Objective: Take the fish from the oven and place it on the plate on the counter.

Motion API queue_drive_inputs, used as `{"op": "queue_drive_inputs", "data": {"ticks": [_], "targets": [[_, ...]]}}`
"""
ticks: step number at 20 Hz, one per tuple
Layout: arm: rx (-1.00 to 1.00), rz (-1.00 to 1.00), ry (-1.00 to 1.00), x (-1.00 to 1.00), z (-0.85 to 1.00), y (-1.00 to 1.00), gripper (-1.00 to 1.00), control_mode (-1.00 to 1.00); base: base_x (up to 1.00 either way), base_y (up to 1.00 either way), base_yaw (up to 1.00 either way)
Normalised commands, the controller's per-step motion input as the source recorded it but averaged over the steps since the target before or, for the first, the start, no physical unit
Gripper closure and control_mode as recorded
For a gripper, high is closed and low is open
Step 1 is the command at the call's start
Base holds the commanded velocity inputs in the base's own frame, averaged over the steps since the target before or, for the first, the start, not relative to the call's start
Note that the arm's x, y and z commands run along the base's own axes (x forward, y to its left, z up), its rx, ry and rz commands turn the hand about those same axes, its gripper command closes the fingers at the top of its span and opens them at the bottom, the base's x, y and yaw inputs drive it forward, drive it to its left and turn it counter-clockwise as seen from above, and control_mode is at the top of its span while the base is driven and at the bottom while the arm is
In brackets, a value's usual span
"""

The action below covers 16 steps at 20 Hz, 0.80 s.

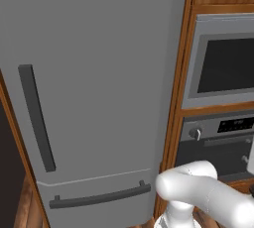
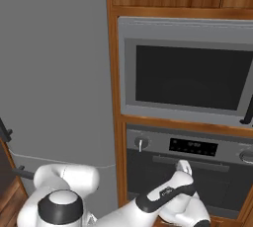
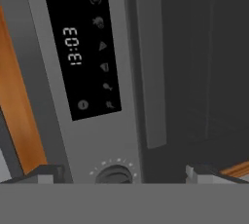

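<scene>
The hand (image 2: 184, 168) sits right in front of the oven (image 2: 190, 171), its door shut, so the fish cannot be seen; the robot can only presume it lies on a rack behind the dark door. From the hand's own camera, rolled about a quarter turn, the display (image 3: 80, 43) runs ahead and to the left, the knob (image 3: 114, 174) sits just between and beyond the fingertips (image 3: 48, 173), and the door handle (image 3: 151, 62) stretches as a long grey bar ahead and slightly right, with the dark door glass (image 3: 204, 57) further right. The fingertips stand well apart with nothing between them. The relation that matters is the handle: its long axis runs away from the hand in that camera, level across the oven front in the right base camera, and it lies just beyond the fingers, so the open jaws look roughly set to straddle it once the hand shifts toward it. No plate or worktop is in sight here; the fridge (image 1: 89, 83) stands to the oven's left and the microwave (image 2: 190, 75) above it.
</scene>
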Motion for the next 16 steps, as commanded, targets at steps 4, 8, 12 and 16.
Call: {"op": "queue_drive_inputs", "data": {"ticks": [4, 8, 12, 16], "targets": [[0.0, -0.01, 0.0, 0.35, -0.01, 0.06, -1.0, -1.0, 0.0, 0.0, 0.0], [0.0, -0.01, 0.0, 0.3, -0.03, 0.06, -1.0, -1.0, 0.0, 0.0, 0.0], [0.0, 0.0, 0.0, 0.18, -0.21, 0.14, -1.0, -1.0, 0.0, 0.0, 0.0], [0.0, -0.02, -0.03, 0.15, -0.18, 0.1, -1.0, -1.0, 0.0, 0.0, 0.0]]}}
